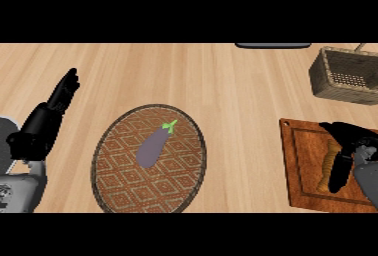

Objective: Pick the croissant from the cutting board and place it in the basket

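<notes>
**One hand at the croissant, lift not yet made**

The step in hand is the grasp. The right hand point(347, 150) lies over the cutting board point(303, 165), and its fingers point(338, 175) are still open, reaching past the croissant point(327, 167). The pastry shows as a brown strip just inside them, on the side toward the board's middle. It appears to rest on the board, so I judge it neither gripped nor raised.

The basket point(347, 75) stands well beyond the fingertips, up the counter and apart from the board. The next move calls for closing the fingers around the croissant, then a straight lift clear of the board, then a carry forward over the basket's near wall before the fingers let go.

The left hand point(55, 102) rests at the far left, fingers straight and holding nothing. Between the two hands an eggplant point(153, 147) lies on a round woven mat point(118, 170), out of the path.
</notes>
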